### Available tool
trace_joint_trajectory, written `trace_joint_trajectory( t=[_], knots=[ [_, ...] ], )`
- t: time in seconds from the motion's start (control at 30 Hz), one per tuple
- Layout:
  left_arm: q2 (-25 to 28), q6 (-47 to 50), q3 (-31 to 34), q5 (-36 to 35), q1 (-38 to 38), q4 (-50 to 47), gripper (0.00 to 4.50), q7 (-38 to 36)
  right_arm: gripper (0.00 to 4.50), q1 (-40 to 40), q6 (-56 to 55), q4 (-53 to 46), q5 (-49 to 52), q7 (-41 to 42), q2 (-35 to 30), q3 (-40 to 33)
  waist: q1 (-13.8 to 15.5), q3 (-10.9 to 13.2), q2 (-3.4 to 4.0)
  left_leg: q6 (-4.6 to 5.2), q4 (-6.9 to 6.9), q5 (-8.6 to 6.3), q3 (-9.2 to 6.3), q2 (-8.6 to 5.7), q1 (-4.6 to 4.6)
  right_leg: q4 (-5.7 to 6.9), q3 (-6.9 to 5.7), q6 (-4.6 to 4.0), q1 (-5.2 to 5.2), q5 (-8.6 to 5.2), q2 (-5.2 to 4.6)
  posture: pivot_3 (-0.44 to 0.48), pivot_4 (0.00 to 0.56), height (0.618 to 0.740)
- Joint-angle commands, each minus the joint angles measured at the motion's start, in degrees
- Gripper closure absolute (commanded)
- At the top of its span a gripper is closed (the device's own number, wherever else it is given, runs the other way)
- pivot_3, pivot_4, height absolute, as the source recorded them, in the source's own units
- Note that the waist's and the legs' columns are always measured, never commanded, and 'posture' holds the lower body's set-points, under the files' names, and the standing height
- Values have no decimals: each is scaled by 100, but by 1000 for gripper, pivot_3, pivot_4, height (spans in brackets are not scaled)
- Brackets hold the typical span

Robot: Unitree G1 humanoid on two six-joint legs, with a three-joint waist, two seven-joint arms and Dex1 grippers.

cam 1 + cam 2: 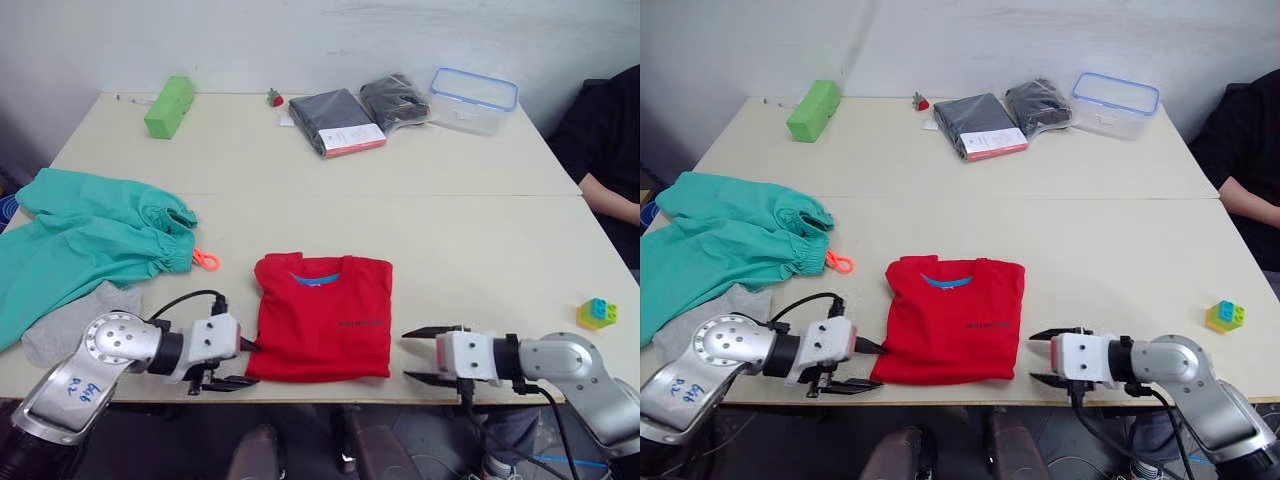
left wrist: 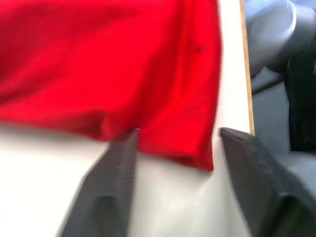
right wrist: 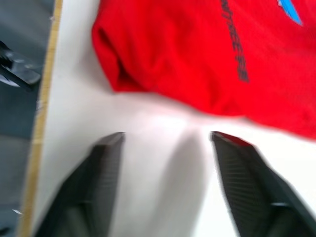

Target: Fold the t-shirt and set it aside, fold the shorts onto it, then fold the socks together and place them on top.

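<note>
While the t-shirt (image 1: 322,317) lies folded into a neat square at the near edge of the surface (image 1: 480,250), both sets of jaws stand released: the left gripper (image 1: 232,365) at its near left corner, the right gripper (image 1: 425,353) just beside its right edge. Folding looks done; next, both must clamp the edges and shift it aside without unfolding it.

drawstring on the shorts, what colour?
Orange drawstring, lying beside the teal shorts; clearest in the left eye view.
</note>
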Motion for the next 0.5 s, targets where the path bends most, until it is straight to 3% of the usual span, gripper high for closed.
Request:
trace_joint_trajectory(
  t=[0.03,0.07,0.13,0.2,0.3,0.47,0.5],
  knots=[
    [-2,976,919,-1363,-258,-176,520,-118,951,-355,835,-384,1035,-20,-11,-621,-15,1,0,0,1,0,0,1,0,2,0,0,0,0,0,0,150,740],
    [-56,1222,1062,-1652,-459,-144,297,-44,951,-595,1150,-393,1202,-131,46,-658,-23,4,-5,0,1,0,0,1,1,1,0,1,1,1,0,0,150,740],
    [-209,1632,1118,-2001,-911,-46,297,197,951,-1087,1670,-428,1451,-270,172,-572,-18,9,-6,-1,17,1,0,1,-3,8,1,8,0,8,0,0,150,740],
    [-370,1784,916,-1989,-1269,67,425,382,1633,-1482,2011,-436,1544,-351,318,-373,-7,8,-6,1,23,3,0,-1,1,4,2,12,6,14,-1,0,150,740],
    [-601,1449,93,-1256,-1681,361,1154,553,2656,-2008,1923,-203,1058,-405,728,294,-1,7,-7,0,16,3,0,-2,-1,0,2,12,6,13,0,0,150,740],
    [-1178,977,-982,-390,-2232,1145,2819,696,4487,-2560,1117,881,46,-336,1393,1277,6,6,-8,-7,4,-7,3,-4,-17,-11,1,20,-8,15,-2,0,150,740],
    [-1274,906,-1115,-281,-2324,1280,3122,685,4500,-2652,963,1078,-102,-304,1482,1407,8,6,-8,-7,4,-12,4,-4,-19,-11,1,21,-10,16,-2,0,150,740]
  ],
)
